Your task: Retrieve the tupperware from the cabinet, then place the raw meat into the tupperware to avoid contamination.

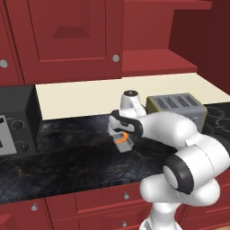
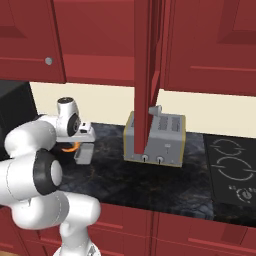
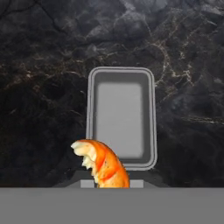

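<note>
The tupperware (image 3: 120, 116), a small grey open box, sits on the dark marble counter (image 1: 67, 157), directly below my hand. My gripper (image 3: 111, 183) is shut on the raw meat (image 3: 103, 162), an orange curled piece with a pale tip that hangs over the box's near rim. In the left base view the gripper (image 1: 119, 134) holds the raw meat (image 1: 120, 139) just above the tupperware (image 1: 126, 144). The right base view also shows the raw meat (image 2: 70, 147) beside the tupperware (image 2: 83, 154). The cabinet (image 1: 157, 60) above stands with its right side open, showing a red shelf.
A big silver toaster (image 1: 177, 108) stands to the right of the box. The open cabinet door (image 2: 147, 75) hangs edge-on in front of the toaster (image 2: 155, 137). A dark microwave (image 1: 15, 121) is at the left, a cooktop (image 2: 232, 170) at the right.
</note>
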Controlling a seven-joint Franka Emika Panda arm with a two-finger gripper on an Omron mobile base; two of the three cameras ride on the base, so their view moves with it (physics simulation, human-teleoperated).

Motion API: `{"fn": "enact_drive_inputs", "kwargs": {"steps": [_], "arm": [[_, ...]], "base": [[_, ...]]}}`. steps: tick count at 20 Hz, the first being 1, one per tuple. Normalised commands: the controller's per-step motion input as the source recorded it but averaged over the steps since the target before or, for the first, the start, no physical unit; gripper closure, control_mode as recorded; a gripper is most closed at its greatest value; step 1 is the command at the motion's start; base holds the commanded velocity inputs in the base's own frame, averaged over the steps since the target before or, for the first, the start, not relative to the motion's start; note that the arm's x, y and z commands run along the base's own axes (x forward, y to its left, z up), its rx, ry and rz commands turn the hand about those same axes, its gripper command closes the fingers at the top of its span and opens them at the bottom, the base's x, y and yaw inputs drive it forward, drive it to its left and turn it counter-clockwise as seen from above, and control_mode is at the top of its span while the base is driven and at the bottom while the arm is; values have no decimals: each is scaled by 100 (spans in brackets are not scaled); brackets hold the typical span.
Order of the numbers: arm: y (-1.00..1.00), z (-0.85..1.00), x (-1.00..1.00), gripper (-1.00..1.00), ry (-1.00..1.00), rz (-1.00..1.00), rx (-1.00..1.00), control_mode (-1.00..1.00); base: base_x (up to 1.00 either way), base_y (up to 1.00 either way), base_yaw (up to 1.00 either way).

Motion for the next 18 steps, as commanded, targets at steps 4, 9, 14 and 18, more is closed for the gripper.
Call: {"fn": "enact_drive_inputs", "kwargs": {"steps": [4,9,14,18], "arm": [[-8,-25,49,100,-1,0,0,-100],[1,-37,36,100,-2,0,-1,-100],[0,-38,20,100,-1,0,-2,-100],[0,-31,16,-100,0,-1,-1,-100]], "base": [[0,0,0],[0,0,0],[0,0,0],[0,0,0]]}}
